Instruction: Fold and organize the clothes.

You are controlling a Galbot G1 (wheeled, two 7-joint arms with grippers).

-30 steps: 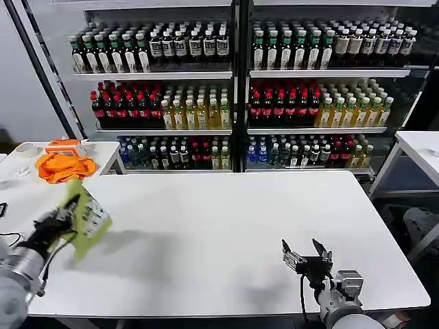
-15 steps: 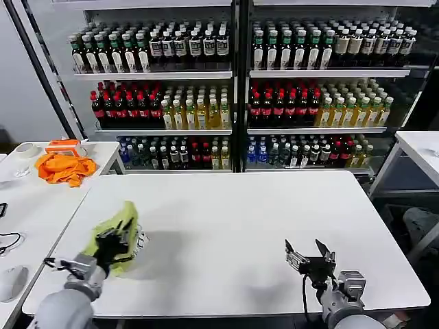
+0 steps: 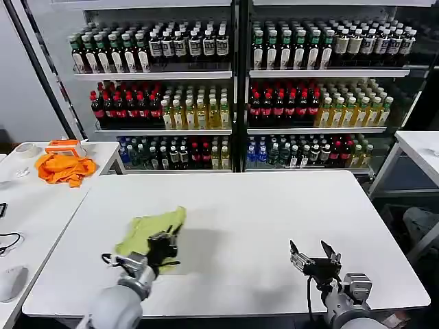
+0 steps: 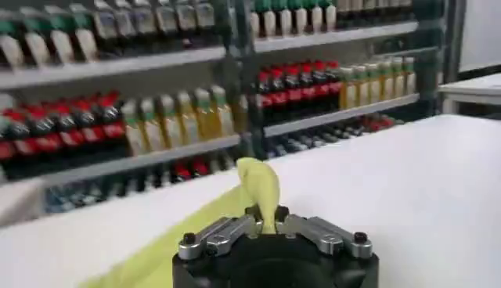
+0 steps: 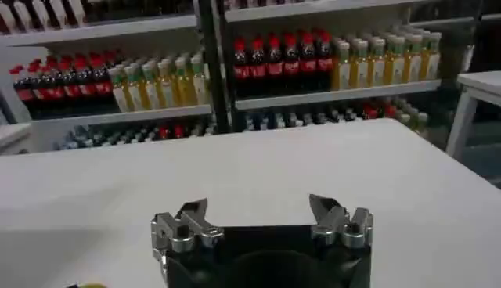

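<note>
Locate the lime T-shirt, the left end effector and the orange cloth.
Lime T-shirt (image 3: 147, 232), head view, middle of the fabric on the table.
Left end effector (image 3: 166, 242), head view, between fingertips pinching the shirt.
Orange cloth (image 3: 65, 167), head view, centre of the heap.

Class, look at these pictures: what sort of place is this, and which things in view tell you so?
Probably a mock shop or robot test lab: stocked drink shelves behind, a bare white table in front, and a side desk holding an orange cloth.
</note>
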